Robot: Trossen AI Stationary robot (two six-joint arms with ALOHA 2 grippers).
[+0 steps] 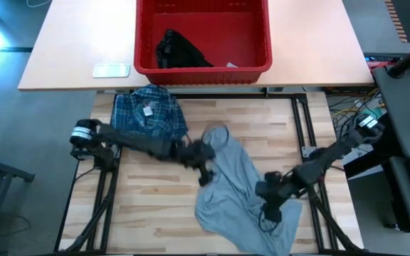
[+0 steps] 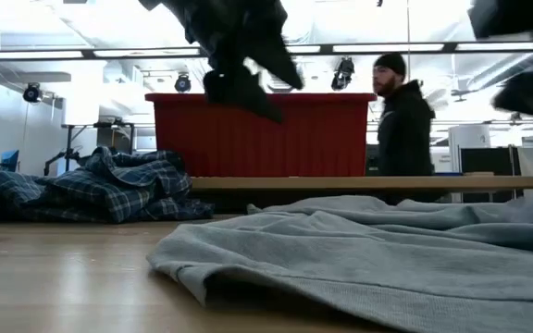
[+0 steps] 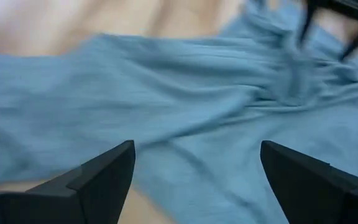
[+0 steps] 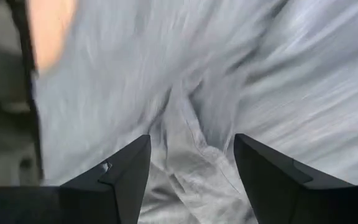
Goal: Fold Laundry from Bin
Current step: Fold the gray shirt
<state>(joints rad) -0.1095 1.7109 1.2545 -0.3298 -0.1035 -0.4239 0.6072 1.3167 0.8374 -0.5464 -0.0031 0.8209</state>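
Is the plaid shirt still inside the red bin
No, the plaid shirt lies on the table in front of the red bin.

Red bin (image 1: 251, 67), blue-and-white plaid shirt (image 1: 148, 114), light grey T-shirt (image 1: 237, 195), black garment (image 1: 179, 51).

Light wooden table (image 1: 148, 213), rumpled grey T-shirt (image 1: 237, 192) spread mid-right, plaid shirt (image 1: 148, 114) bunched near its far-left edge

T-shirt (image 1: 237, 192) before bin (image 1: 203, 68)
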